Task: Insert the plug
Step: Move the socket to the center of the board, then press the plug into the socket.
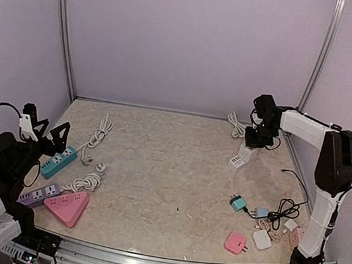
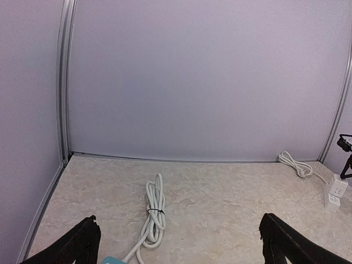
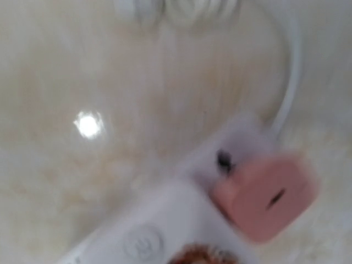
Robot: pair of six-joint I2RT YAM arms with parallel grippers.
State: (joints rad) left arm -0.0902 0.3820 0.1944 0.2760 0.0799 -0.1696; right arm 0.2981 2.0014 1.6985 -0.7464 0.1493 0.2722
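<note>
Pink plug point(image 3: 264, 195) sits atop white power strip point(image 3: 159, 225) running lower-left to upper-right.

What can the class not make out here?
Right wrist view: blur hides whether the pink plug sits fully in the white power strip.
Top view: the right gripper covers that strip's far end; too small.
Left wrist view: the bottom edge cuts off the teal strip.

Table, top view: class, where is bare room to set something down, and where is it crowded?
Bare: the middle of the table, between the teal power strip on the left and the white power strip on the right. Crowded: near left around the pink triangular strip; near right around the pink charger and black cable.
</note>
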